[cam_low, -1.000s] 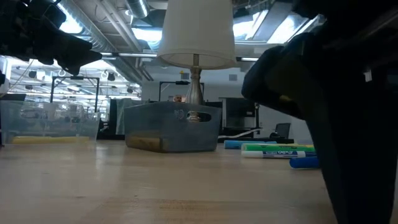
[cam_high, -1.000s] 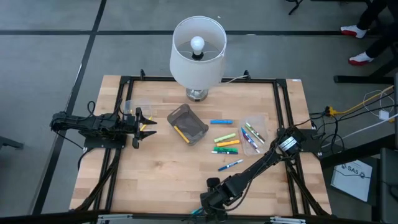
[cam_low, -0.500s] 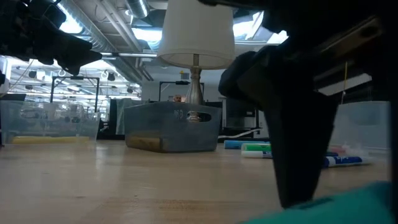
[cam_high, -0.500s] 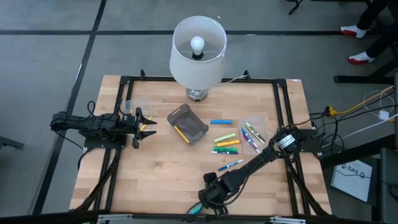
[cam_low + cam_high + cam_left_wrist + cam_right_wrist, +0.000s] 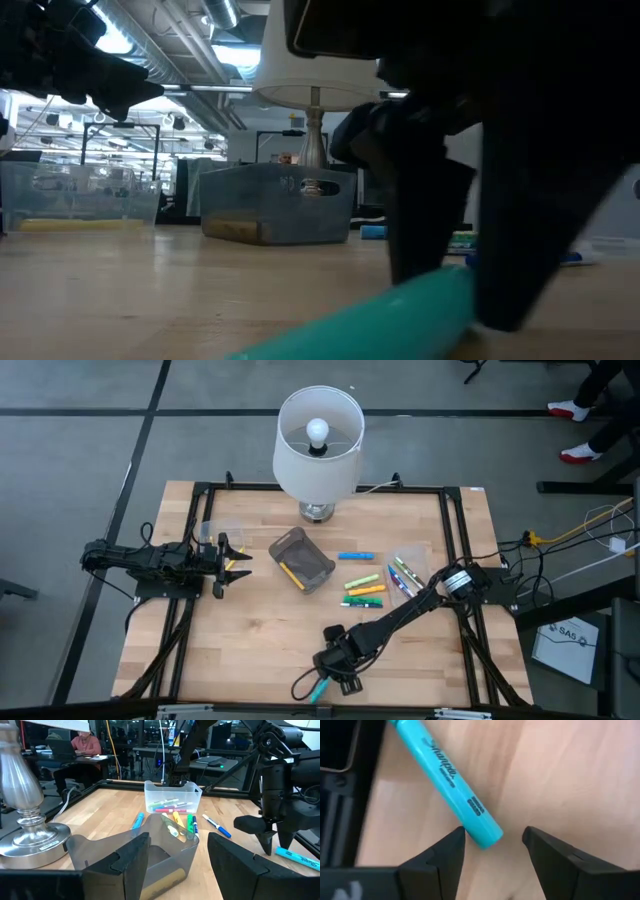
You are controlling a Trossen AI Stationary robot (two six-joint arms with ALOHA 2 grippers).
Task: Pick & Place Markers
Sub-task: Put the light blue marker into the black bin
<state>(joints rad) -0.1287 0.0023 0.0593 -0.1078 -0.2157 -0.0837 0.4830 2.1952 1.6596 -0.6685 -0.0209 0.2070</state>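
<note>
R gripper (image 5: 335,672) is hanging jaws wide over the cyan highlighter (image 5: 447,777) at table's 6 o'clock edge, tips straddling its end, prob. lining up a pinch. L gripper (image 5: 232,557) is idling at 9 o'clock, jaws apart, empty.

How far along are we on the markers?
Done: one yellow marker lies in the grey bin. In hand: nothing yet; the right claw is open over the cyan highlighter near the table edge. Left: the loose markers beside the bin.
</note>
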